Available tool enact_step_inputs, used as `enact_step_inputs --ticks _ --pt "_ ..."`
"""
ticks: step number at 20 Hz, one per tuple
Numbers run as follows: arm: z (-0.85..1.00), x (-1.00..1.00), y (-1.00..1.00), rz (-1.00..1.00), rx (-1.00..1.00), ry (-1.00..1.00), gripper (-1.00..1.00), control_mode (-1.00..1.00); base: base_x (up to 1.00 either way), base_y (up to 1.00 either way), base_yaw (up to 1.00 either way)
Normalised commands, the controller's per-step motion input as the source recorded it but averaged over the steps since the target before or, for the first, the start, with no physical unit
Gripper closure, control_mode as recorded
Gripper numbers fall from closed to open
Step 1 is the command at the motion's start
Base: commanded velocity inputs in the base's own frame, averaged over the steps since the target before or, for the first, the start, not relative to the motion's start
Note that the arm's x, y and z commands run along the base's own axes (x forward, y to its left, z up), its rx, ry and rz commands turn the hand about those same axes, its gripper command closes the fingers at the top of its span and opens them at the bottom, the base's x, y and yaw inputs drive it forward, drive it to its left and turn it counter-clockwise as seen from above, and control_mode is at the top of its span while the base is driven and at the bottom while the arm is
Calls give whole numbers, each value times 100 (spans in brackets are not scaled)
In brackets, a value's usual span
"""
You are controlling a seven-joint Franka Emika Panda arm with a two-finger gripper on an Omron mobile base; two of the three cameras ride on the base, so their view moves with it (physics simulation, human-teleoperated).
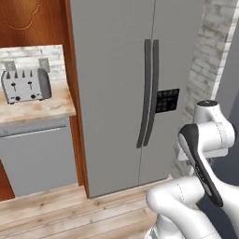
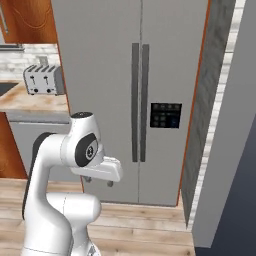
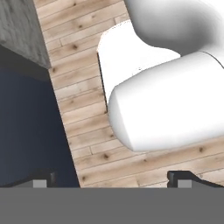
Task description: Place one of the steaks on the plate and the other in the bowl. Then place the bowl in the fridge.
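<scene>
Fridge: I have the fridge (image 1: 116, 93) straight ahead at 12 o'clock, both doors shut, the two black handles (image 1: 150, 93) side by side down the middle seam.
Steaks, bowl, plate: I see none of them from here, so I cannot say where they lie.
Gripper: the gripper (image 3: 111, 178) points down at the plank floor (image 3: 83, 109); the two fingers (image 3: 183, 177) stand wide apart with nothing between them.
Arm: folded up close over the base, at about 5 o'clock in the left base view.
Counter: the counter (image 1: 35, 109) with the toaster (image 1: 24, 85) sits at 10 o'clock, left of the fridge.
Step in hand: I judge I am still hunting for the meat, not yet picking.
How to do it well: I would turn the base toward the counter side first, find both steaks and the dishes, keep the arm tucked while driving, and leave the fridge doors until the bowl is loaded.
</scene>
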Motion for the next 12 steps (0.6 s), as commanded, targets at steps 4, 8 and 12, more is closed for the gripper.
enact_step_inputs --ticks 4,8,12 --pt "0 0 0 0 0 0 -100 100 42 -55 7" --pt "0 0 0 0 0 0 -100 100 29 -20 6" --pt "0 0 0 0 0 0 -100 100 41 0 25"
